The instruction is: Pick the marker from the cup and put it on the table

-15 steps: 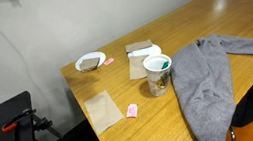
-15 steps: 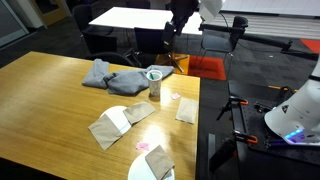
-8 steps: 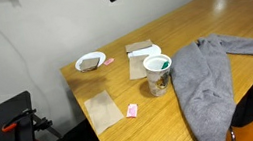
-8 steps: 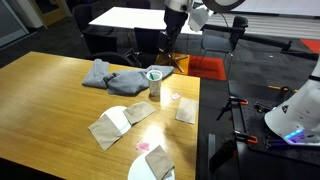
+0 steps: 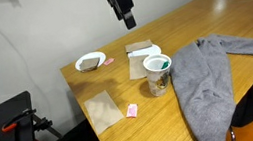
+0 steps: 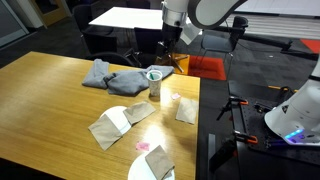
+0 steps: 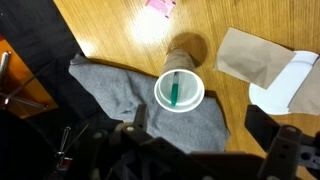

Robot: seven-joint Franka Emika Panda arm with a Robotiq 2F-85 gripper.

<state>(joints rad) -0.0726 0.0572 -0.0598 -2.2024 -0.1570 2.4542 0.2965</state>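
Observation:
The white paper cup stands upright on the wooden table beside a grey cloth. It also shows in an exterior view and in the wrist view. The green marker stands inside the cup, seen from above in the wrist view. My gripper hangs in the air well above the table, up and back from the cup, and it also shows in an exterior view. In the wrist view the gripper is open and empty, with the cup just beyond the fingertips.
A grey cloth lies against the cup. Brown napkins lie flat near it, with a small pink packet and a shallow white dish at the table's corner. The table edge is near.
My gripper has come down into view from the top of the exterior views, moving lower toward the cup. Nothing on the table has moved.

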